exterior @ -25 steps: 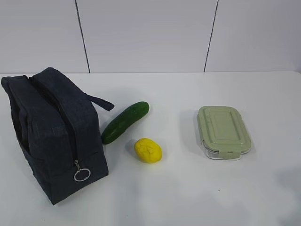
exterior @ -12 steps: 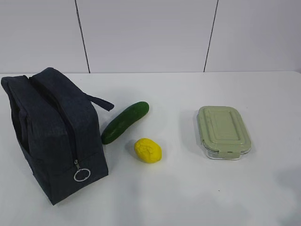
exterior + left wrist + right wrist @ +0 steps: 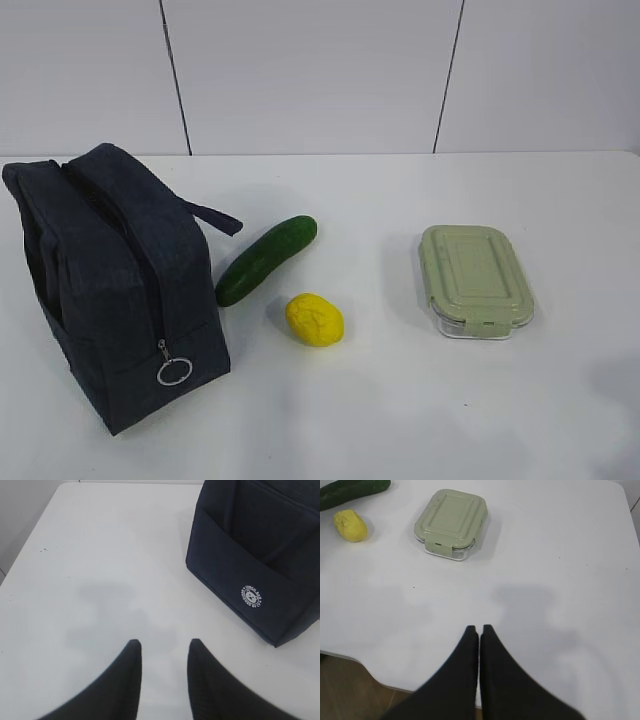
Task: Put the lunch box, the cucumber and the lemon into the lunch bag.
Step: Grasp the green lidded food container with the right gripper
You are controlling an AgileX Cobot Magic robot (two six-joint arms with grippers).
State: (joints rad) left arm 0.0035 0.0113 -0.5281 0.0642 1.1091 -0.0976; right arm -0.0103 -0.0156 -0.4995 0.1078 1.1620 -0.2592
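Lunch-bag packing, nothing loaded yet: three items lie out on the tabletop (image 3: 420, 420).

Exterior view: I list the lunch bag (image 3: 115, 290), boxy dark navy fabric, zipper open with its ring pull (image 3: 174, 372) hanging low; just beside it the cucumber (image 3: 266, 259), smooth, dark green, slightly curved; near that the lemon (image 3: 315, 319), bumpy yellow oval; well apart to the right the lunch box (image 3: 475, 282), clear base, pale green ribbed clip lid. Left wrist view: my left end effector (image 3: 162, 652) hangs with tips apart, empty, over bare tabletop near the bag's logo side. Right wrist view: my right end effector (image 3: 479, 631) has tips together, empty, short of the lunch box. I judge the zipper is already open.
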